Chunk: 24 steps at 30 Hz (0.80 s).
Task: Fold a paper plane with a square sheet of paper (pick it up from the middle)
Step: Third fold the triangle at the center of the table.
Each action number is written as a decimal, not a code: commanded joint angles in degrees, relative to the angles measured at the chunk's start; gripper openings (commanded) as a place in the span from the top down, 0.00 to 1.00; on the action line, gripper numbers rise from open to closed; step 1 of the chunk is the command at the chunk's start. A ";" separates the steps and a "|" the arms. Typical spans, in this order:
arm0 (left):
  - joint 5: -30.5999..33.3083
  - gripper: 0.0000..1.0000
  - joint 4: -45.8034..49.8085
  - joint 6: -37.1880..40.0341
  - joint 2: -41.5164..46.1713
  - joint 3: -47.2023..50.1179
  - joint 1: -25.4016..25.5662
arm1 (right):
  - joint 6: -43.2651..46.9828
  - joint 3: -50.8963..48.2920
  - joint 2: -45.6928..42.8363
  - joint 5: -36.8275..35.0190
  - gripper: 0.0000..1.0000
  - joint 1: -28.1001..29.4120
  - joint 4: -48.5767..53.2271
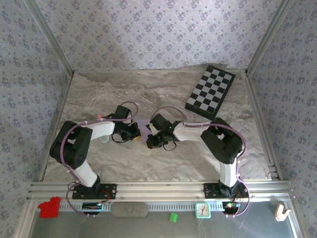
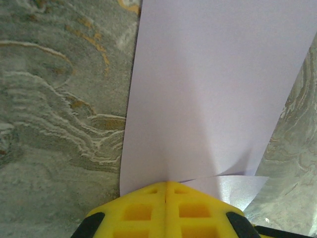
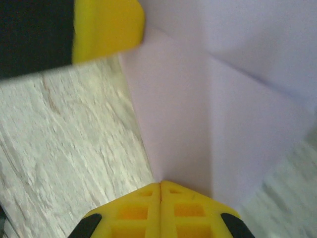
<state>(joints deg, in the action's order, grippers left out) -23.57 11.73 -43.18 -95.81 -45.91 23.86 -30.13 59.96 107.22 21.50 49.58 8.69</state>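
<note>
Pinches the sheet of paper (image 2: 213,89) in the left claw (image 2: 166,188), with the yellow fingers pressed flat together, no gap between them and the paper's edge caught right at the tips. Fans out from that grip as a broad pale lilac surface over the marbled table (image 2: 59,124). Curls up into a small flap just to the right of the fingers.

Clamps the same sheet in the right claw (image 3: 160,187) too, jaws fully closed on a lower corner of the paper. Shows here a straight crease running diagonally across the lilac surface, with one layer lying over another. Brings a yellow fingertip (image 3: 106,25) of the left claw into the upper left of the right wrist view, touching or just beside the paper's far edge; hard to tell which through the blur.

From above, sets both claws nearly tip to tip near the middle of the table, arms bent inward from either side. Leaves only a sliver of the lilac paper visible between and just behind them. Hard to tell from any view whether the sheet rests on the table or hangs just above it. Keeps the chequered board (image 1: 210,91) well apart, at the far right corner of the table, lying at an angle.
</note>
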 commanded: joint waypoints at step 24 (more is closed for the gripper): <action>-4.35 0.54 3.12 -7.88 12.69 -1.17 -5.49 | -3.78 0.88 -8.50 -8.76 0.86 0.31 0.42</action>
<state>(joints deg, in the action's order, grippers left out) -27.81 14.04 -49.60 -84.07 -49.39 19.68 -32.45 58.41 96.31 13.65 49.60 9.96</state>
